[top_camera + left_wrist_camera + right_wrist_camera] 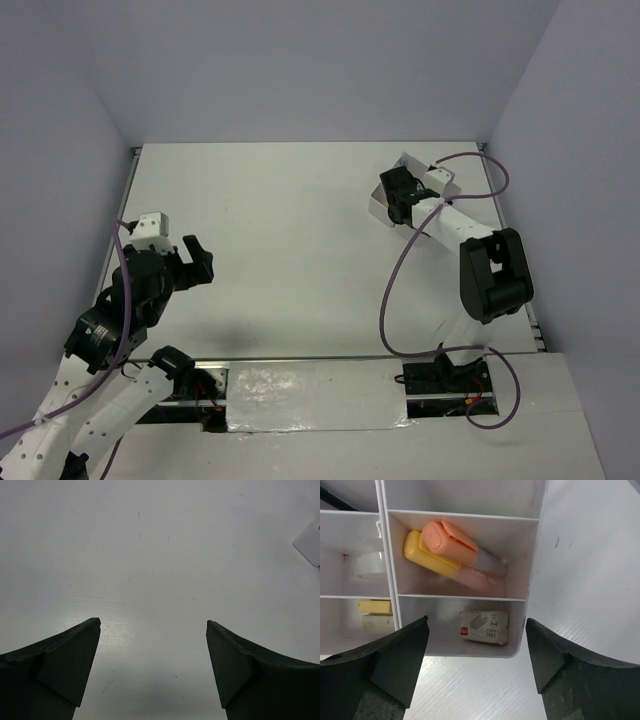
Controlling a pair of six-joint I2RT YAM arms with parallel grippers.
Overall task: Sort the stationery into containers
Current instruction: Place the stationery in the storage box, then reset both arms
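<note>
My right gripper, jaws apart, hangs over the white divided plastic box, upper frame; my left gripper gapes above white tabletop.

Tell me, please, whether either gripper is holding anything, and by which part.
Nothing is held: the left gripper is open over the table, and the right gripper is open by the box.
</note>
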